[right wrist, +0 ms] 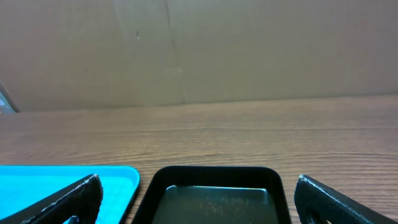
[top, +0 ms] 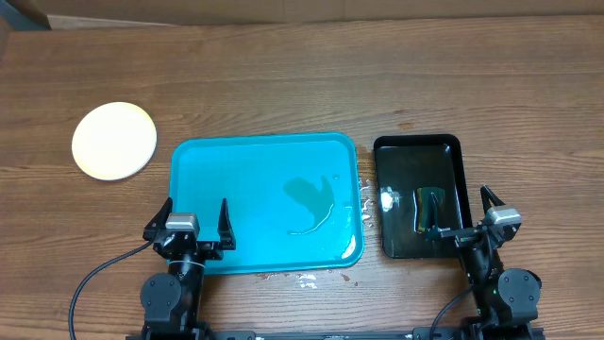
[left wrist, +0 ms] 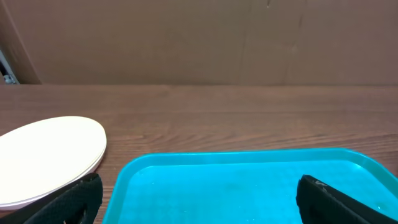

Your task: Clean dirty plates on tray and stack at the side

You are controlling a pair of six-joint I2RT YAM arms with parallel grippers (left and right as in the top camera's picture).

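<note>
The plates (top: 114, 140) sat stacked on the surface (top: 377, 76), left of the empty tray (top: 264, 142), nearest the left claw (top: 196, 223); both it and the right claw (right wrist: 196, 186) were spread wide, holding nothing

One turquoise tray (top: 245, 179), one black tray (top: 401, 170), one pale plate (top: 114, 140) in sight, two claws, left claw (top: 196, 202), right claw (top: 456, 210).

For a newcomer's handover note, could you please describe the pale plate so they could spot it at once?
Start at the big turquoise tray in the middle of the wooden table. Left of it, apart from its rim, lies the plate. It is the only round, cream-white thing there.
</note>
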